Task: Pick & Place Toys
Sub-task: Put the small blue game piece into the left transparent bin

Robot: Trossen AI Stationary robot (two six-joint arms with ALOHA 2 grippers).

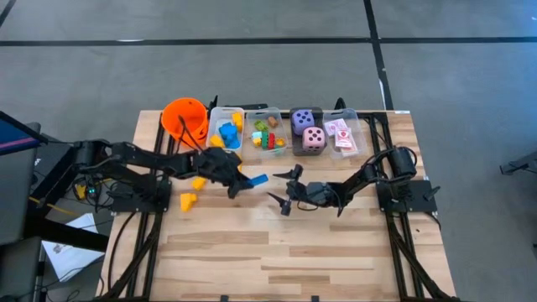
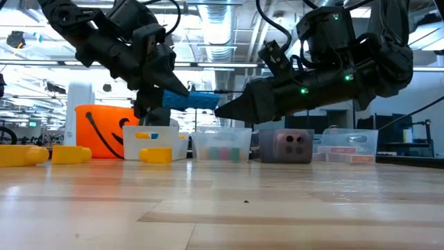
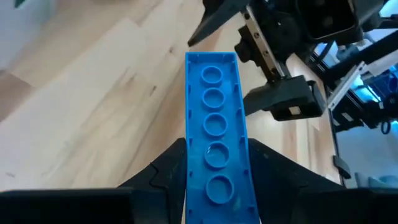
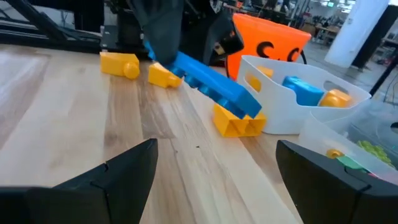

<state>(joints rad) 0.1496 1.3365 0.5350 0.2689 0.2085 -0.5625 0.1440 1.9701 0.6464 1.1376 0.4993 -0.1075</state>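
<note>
Blue block [image 3: 214,134], long and studded, is held clamped at one end by the left gripper [image 1: 237,182] above mid-table, free end toward three o'clock. Judged light, rigid, slick plastic; narrow sides suit gripping. Right gripper [image 1: 284,190] stands open just beside it.

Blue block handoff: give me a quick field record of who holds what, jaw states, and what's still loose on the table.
held item: long blue block, raised off the table
holder: left gripper, shut on one end of the block
block direction: free end points toward the right gripper
right gripper: open, empty, facing the block, not touching it
loose on table: three yellow blocks near the orange bucket
bins: clear bins along the far edge, holding small blocks, two dice, cards
</note>
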